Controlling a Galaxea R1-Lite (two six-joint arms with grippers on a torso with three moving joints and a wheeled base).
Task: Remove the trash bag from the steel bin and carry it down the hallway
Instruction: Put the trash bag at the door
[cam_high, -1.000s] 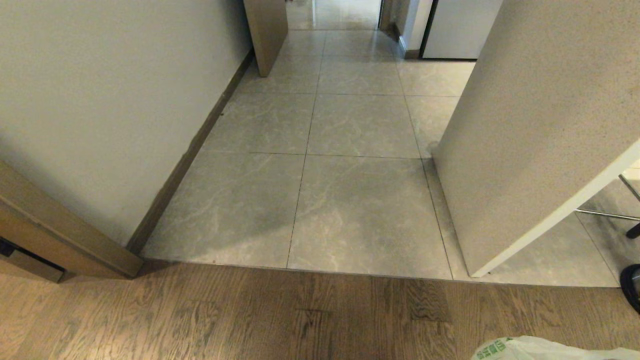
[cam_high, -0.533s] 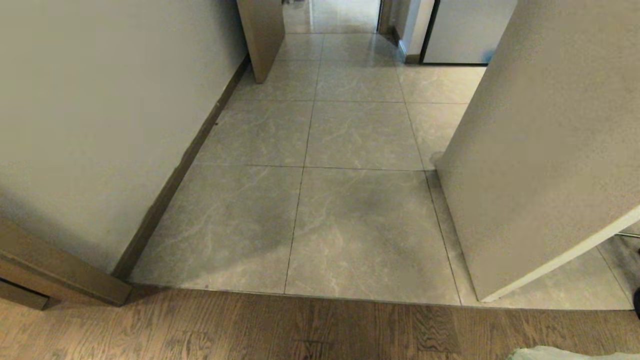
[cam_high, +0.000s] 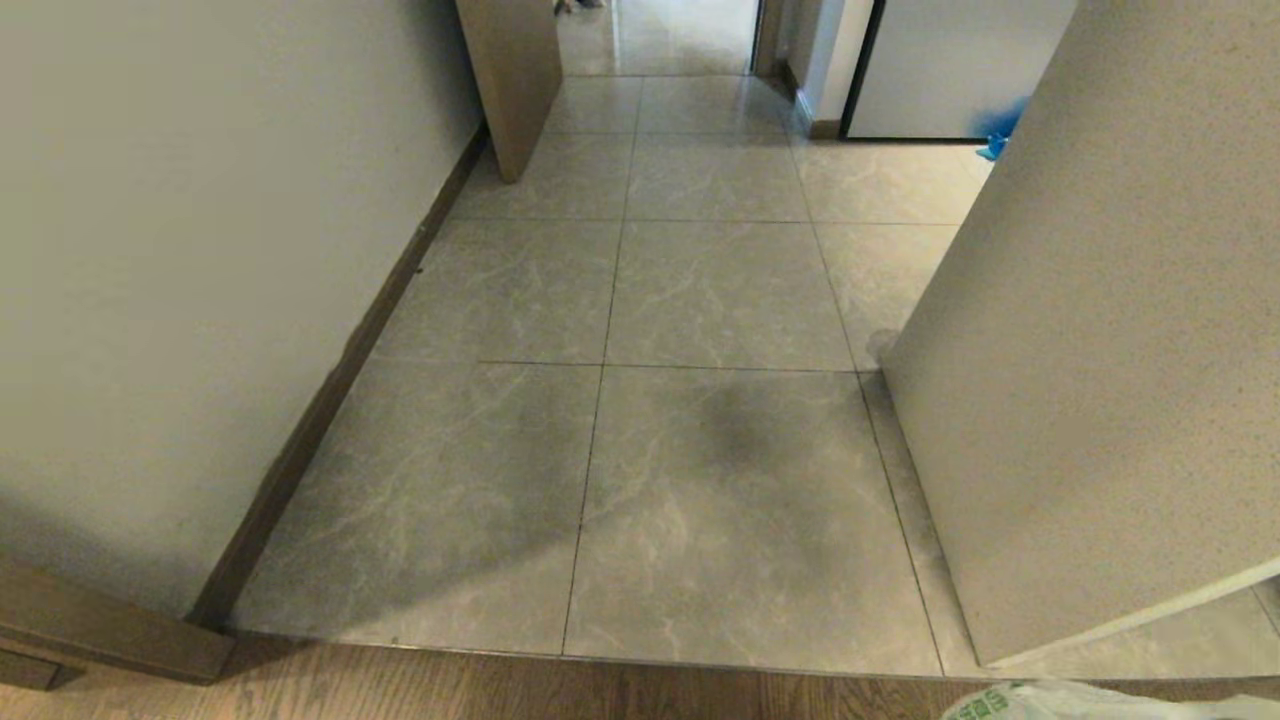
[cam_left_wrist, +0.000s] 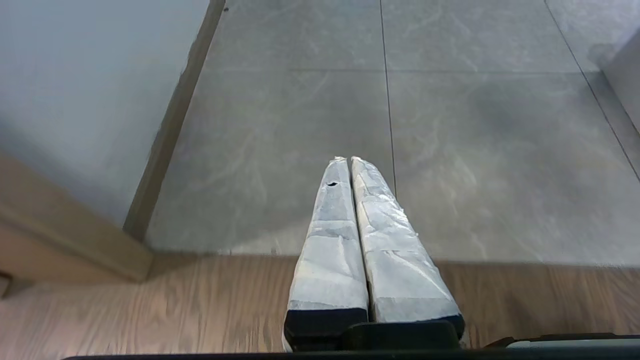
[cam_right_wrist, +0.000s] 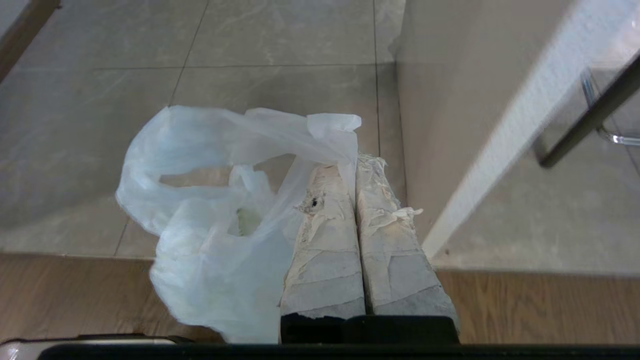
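Trash bag hangs from the right gripper, a fold of its thin whitish plastic pinched between the closed, tape-wrapped fingers; in the head view only a crumpled edge with green printing peeks in at the bottom right. Compared with a second ago the whole head view has slid: the hallway floor of grey marble-look tiles now fills far more of the picture, and the wood floor is down to a thin strip along the bottom. The pale wall sits left of the tiles with its dark baseboard, and the speckled panel rises on their right. A blue scrap now shows at the far end beside that panel. The left gripper is closed on nothing, poised over the seam between wood and tile.
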